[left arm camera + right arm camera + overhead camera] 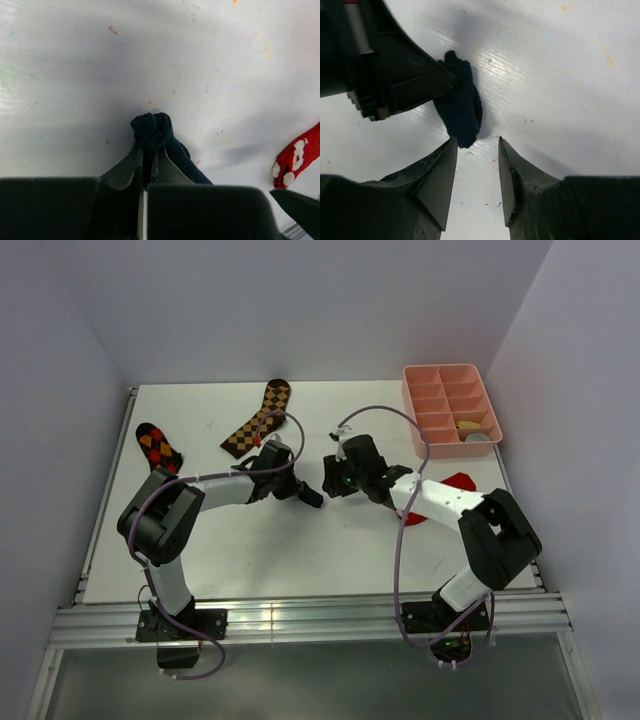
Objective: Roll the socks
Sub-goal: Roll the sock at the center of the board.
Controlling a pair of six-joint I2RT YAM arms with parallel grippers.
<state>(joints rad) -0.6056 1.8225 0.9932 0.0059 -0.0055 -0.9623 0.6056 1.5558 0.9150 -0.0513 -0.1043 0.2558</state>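
A small dark navy sock [152,131], bunched into a lump at its tip, lies on the white table at mid-centre. My left gripper [148,150] is shut on it, its jaws pinching the fabric. In the right wrist view the same sock [461,107] lies just beyond my right gripper [477,141], which stands open with only bare table between its jaws. From above, the left gripper [312,497] and right gripper [330,483] almost meet tip to tip. A mustard yellow bundle [467,424] and a grey one [479,437] rest in the pink tray.
The pink divided tray [450,405] stands at the back right. A brown argyle sock [258,420] and a red-and-black checkered sock [158,447] lie at the back left. A red sock with white trim [450,483] lies partly under my right arm.
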